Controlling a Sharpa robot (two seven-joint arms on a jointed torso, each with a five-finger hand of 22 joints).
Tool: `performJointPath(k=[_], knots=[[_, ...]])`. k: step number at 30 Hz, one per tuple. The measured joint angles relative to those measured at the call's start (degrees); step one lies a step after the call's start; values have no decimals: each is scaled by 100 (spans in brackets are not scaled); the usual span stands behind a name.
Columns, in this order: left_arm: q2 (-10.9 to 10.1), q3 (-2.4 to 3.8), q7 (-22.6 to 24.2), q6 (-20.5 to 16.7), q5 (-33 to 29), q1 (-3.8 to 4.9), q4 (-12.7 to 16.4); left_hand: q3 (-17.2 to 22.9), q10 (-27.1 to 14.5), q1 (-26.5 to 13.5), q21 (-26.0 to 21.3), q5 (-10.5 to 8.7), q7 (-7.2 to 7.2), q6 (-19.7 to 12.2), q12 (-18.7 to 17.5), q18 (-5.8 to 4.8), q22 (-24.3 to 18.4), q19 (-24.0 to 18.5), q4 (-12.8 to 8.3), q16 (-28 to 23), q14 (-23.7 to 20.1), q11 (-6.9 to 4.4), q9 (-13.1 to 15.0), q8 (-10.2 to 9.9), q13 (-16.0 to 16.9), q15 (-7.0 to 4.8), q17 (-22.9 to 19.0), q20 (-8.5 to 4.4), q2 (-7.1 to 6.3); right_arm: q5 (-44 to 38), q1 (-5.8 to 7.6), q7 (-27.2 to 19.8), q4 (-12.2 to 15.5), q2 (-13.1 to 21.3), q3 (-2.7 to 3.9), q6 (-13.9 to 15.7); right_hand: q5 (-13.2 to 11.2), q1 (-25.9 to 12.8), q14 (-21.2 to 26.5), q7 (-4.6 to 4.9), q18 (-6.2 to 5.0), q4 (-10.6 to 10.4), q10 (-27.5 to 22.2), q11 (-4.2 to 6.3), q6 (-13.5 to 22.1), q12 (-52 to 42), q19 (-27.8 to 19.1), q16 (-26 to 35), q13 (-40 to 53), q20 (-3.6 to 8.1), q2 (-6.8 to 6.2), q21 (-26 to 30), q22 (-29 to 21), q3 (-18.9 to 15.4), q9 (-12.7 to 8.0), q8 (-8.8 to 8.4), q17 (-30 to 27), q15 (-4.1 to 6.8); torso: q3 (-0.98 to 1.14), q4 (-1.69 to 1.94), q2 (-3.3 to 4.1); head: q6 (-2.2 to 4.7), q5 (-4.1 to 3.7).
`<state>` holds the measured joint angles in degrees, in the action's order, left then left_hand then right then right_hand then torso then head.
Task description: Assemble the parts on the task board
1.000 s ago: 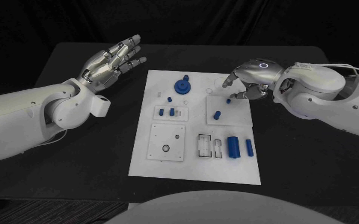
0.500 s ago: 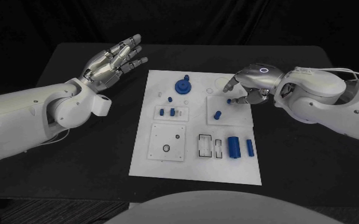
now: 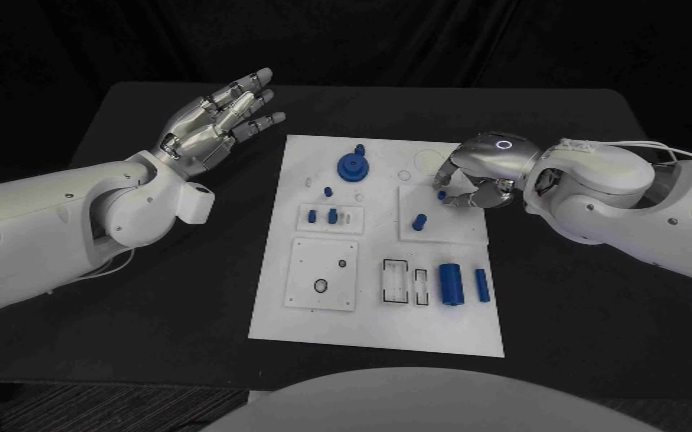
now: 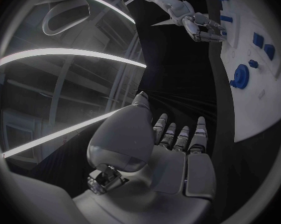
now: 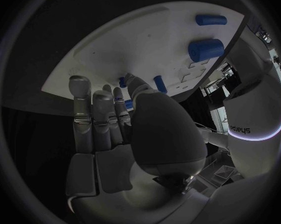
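The task board (image 3: 378, 324) lies flat in the middle of the black table (image 3: 144, 292). Blue parts rest on it: a round gear-like piece (image 3: 352, 166) near the far edge, two small pegs (image 3: 325, 216) in a raised plate on the board's left half, a short peg (image 3: 418, 220) on the square plate to the right, and a thick cylinder (image 3: 450, 284) with a thinner bar (image 3: 480, 285) beside it near the front right.

The left hand (image 3: 216, 122) is raised above the table, close by the board's far left corner, palm open and fingers spread straight. It holds nothing and touches nothing.

The right hand (image 3: 476, 177) sits over the board's right edge, beside the square plate. Its fingers (image 3: 450, 192) are curled downward toward a small blue part (image 3: 438, 193) at their tips. Whether the fingers pinch that part or merely meet it cannot be determined. In the right wrist view, the fingers (image 5: 93, 117) extend toward the board with small blue pieces (image 5: 159, 83) just beyond the tips.
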<state>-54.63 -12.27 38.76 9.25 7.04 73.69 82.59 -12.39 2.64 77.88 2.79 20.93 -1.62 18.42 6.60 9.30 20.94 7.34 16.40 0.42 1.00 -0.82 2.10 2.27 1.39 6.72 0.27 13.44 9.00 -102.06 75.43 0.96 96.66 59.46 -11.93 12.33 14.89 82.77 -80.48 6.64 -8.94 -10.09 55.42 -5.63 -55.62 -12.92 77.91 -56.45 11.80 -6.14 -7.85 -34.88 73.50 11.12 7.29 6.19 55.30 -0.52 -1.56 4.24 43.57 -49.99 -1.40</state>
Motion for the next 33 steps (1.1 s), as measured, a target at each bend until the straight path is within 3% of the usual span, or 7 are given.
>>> performJointPath(k=[5,17,23,33], knots=[[10,0,1,20,-3,-3,-16,-15,-21,53,24,42,41,0,0,0,69,60,-14,0,57,21,0,0,0,57,17,60,8,0,-31,-29,-58,-38,-1,56,145,48,0,5,0,46,154,21,-147,0,14,-40,-64,14,47,0,25,110,43,38,4,1,0,2,-1,0,0],[39,0,2,65,-7,-17,-68,1,-19,215,72,244,96,55,44,0,119,174,-61,23,129,65,9,0,0,129,39,129,67,-1,-72,-134,-117,-110,0,186,148,115,-51,54,0,111,530,111,-417,0,61,-64,-158,61,40,-79,98,349,146,119,31,52,-2,10,-6,0,-3],[59,0,3,87,-9,-24,-101,21,-19,354,72,392,218,177,44,-1,126,210,-138,45,170,64,24,0,1,170,45,165,83,-2,-80,-170,-128,-125,-2,206,148,115,-71,66,0,139,736,166,-471,0,82,-63,-195,82,40,-106,129,470,185,119,24,72,-7,12,-12,0,-4],[80,0,5,132,-10,-42,-141,33,-39,456,119,571,379,338,44,-1,183,340,-235,90,210,84,47,27,1,210,62,212,93,-2,-87,-196,-133,-147,-2,197,209,238,-49,84,-1,259,953,170,-488,29,82,-14,-254,82,-22,-105,145,669,189,114,-62,95,-11,8,-15,0,-10]])
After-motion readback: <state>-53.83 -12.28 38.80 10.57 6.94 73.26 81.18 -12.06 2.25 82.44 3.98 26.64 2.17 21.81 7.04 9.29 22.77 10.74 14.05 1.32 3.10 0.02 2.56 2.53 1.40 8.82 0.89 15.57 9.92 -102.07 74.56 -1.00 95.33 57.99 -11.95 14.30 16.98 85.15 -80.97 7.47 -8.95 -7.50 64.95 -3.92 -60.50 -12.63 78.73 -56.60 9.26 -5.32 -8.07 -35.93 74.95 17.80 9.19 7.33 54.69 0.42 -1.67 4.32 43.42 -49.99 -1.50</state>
